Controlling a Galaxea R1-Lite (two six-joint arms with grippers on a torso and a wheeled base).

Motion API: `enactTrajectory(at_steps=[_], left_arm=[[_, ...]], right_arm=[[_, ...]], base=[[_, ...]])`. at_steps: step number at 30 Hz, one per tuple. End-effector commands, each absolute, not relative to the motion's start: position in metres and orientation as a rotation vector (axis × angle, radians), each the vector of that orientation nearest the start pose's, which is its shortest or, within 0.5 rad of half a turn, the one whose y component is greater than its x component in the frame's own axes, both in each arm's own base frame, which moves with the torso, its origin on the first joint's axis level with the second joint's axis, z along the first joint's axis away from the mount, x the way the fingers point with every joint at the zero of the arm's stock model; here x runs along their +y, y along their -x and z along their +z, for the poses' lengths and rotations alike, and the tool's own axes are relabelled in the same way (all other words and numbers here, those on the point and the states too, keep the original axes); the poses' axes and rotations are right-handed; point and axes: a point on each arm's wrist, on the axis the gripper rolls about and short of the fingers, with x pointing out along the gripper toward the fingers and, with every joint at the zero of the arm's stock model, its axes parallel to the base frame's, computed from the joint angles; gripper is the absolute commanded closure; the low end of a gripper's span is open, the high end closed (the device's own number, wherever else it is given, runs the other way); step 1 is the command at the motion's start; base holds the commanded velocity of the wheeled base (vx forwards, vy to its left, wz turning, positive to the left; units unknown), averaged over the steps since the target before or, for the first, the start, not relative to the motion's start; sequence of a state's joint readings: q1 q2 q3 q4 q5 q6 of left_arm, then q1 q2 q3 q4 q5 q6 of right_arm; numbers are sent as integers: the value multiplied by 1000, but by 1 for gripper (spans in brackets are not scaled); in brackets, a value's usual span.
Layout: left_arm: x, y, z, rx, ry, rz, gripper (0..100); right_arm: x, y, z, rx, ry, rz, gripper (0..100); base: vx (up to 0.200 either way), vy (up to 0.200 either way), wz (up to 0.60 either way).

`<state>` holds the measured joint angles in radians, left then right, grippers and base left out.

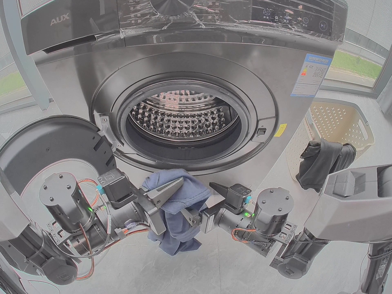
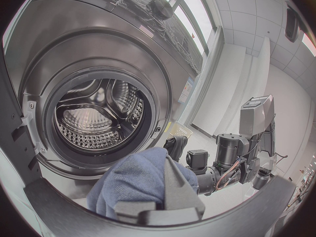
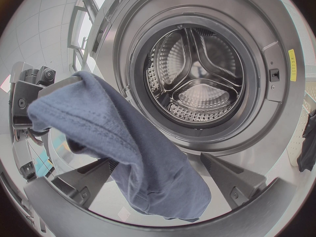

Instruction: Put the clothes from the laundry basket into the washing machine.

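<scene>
Jaws of the left gripper (image 1: 171,203) are pinching a bunched fold of the blue garment (image 1: 179,229), holding it in the air just in front of and below the washing machine (image 1: 261,74) opening. Facing it from the other side, the right gripper (image 1: 197,197) is standing with its jaws spread. The cloth is hanging down between them, brushing at least one but not clamped. The rest of the garment is drooping in a loose tail beneath both grippers.

Beyond them the drum (image 1: 179,119) is showing its perforated steel wall through the open port, and the door (image 1: 45,152) is standing wide on the robot's left. To the right of the machine the laundry basket (image 1: 347,121) is sitting with a dark garment (image 1: 322,162) draping over its near rim.

Judging by the sag and folds, the blue piece is behaving as light, soft knit. It is neither fragile nor slippery, but it has no stiffness to push ahead of a gripper. The trailing tail is looking likely to snag on the port's lip. A thick bunch is making the safest hold, and a second grasp lower on the tail would be gathering the slack.
</scene>
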<state>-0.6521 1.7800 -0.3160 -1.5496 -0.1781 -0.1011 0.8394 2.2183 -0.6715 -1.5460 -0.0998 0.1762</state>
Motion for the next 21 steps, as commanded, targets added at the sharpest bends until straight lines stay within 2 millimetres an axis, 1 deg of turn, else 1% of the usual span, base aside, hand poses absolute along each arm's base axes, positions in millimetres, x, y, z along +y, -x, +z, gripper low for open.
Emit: enactTrajectory(at_steps=[1,2,4,7,8,12,13,14,16,20,21], left_arm=[[-160,-203,136,-42,116,-833,100],[-160,-203,136,-42,117,-833,100],[-160,-203,136,-42,117,-833,100],[-160,-203,135,-37,116,-833,100],[-160,-203,135,-37,116,-833,100],[-160,-203,133,-26,113,-832,100],[-160,-203,133,-26,113,-832,100],[-160,-203,133,-26,113,-832,100],[-161,-204,131,-20,112,-832,100],[-161,-205,131,-20,113,-831,100],[-160,-205,131,-17,116,-826,100]], right_arm=[[270,-246,66,63,-171,736,0],[270,-245,68,59,-173,740,100],[270,-244,69,58,-174,740,100],[264,-244,77,39,-181,732,100],[264,-244,77,39,-181,732,100],[253,-241,97,-1,-197,722,100],[253,-241,97,-1,-197,722,100],[250,-237,104,-17,-203,723,100],[246,-235,110,-28,-206,721,100],[240,-234,111,-27,-193,709,100],[235,-232,111,-19,-187,704,100]], base=[[0,0,0],[0,0,0],[0,0,0],[0,0,0],[0,0,0],[0,0,0],[0,0,0],[0,0,0],[0,0,0],[0,0,0],[0,0,0]])
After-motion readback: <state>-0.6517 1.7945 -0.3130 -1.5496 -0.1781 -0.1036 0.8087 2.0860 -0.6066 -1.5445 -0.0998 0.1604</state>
